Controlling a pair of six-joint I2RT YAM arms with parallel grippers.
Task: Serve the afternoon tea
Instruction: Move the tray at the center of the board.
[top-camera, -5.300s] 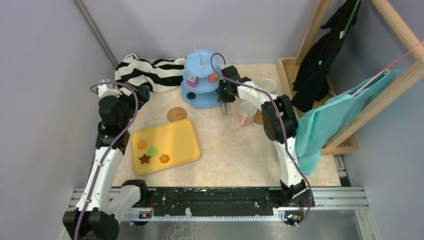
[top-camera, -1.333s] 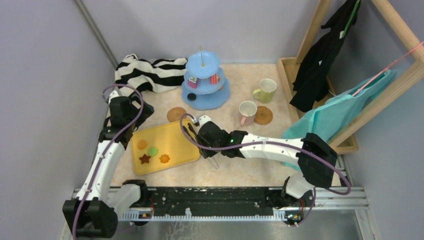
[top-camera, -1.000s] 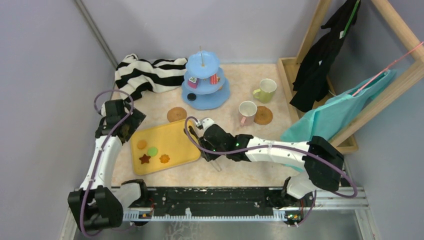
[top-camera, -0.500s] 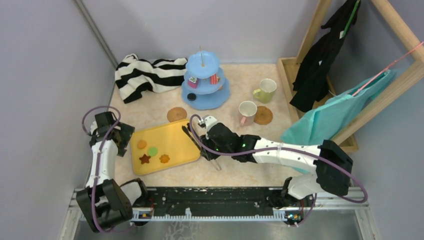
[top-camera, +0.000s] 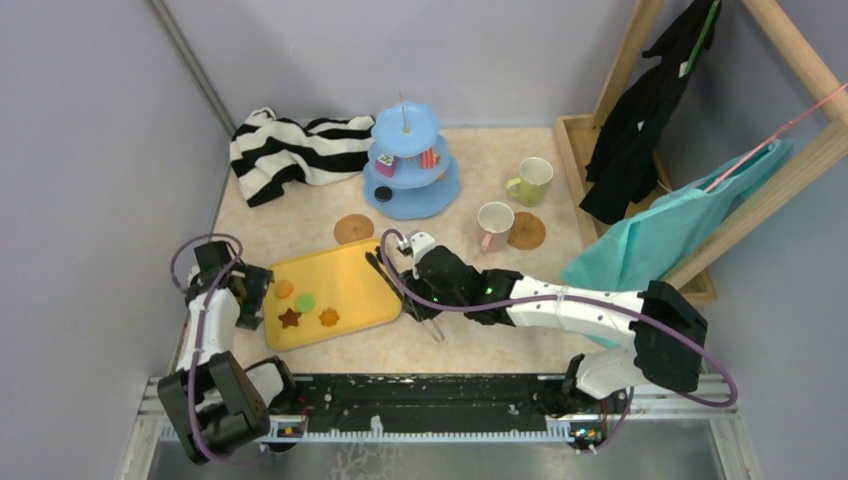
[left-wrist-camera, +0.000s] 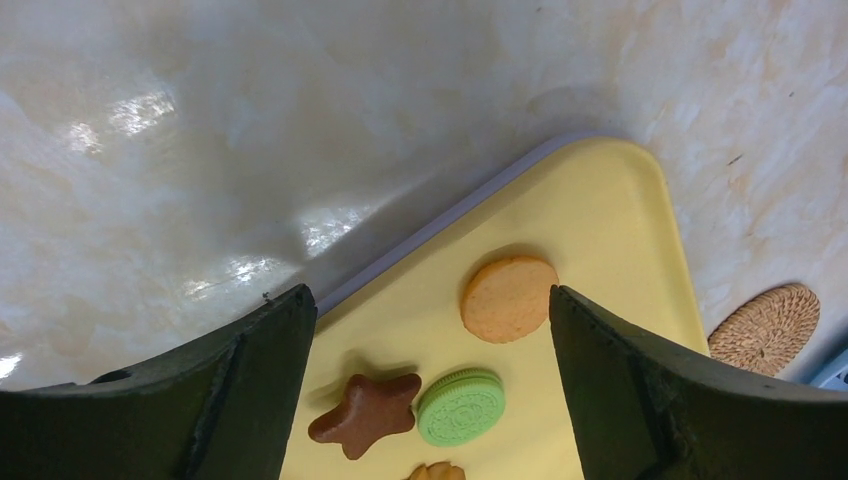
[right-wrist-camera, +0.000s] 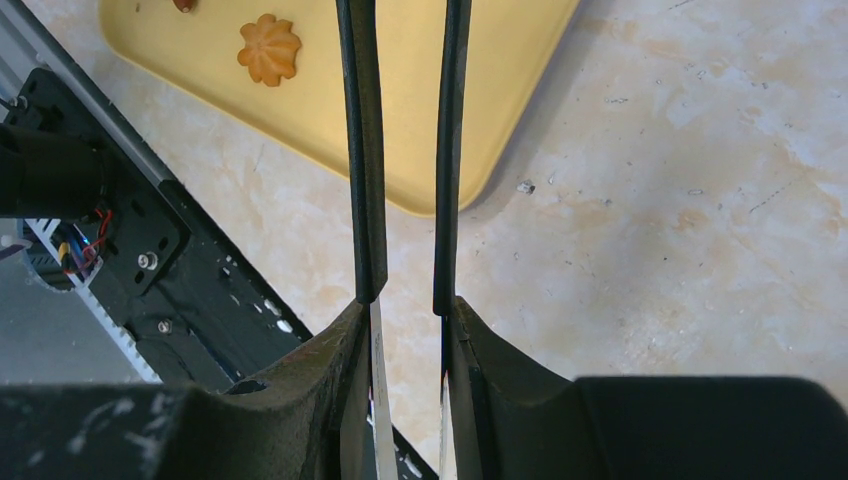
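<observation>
- Cookies: four, all on the yellow tray (top-camera: 352, 282); round orange cookie (left-wrist-camera: 509, 297), green sandwich cookie (left-wrist-camera: 461, 405), brown star cookie (left-wrist-camera: 367, 413), orange flower cookie (right-wrist-camera: 268, 48); embossing on the green one is too small to read
- Stand: one light-blue stand (top-camera: 415, 202), three tiers, behind the tray, carrying three small pieces (top-camera: 385, 162)
- Cups: two, on the table (top-camera: 470, 290); pink-handled cup (top-camera: 493, 222) just beside the right coaster (top-camera: 526, 231); yellow-green cup (top-camera: 531, 179) behind it
- Coasters: two; left coaster (top-camera: 352, 228) near the tray's far edge
- Left gripper (left-wrist-camera: 430, 300): spread wide, empty, over the tray's left corner
- Right gripper (right-wrist-camera: 405, 306): clamped on black tongs (right-wrist-camera: 362, 150) reaching over the tray's right end
- Top view alone shows cups; left wrist view also shows the stand's edge; right wrist view shows the flower cookie and a tip of the star one
</observation>
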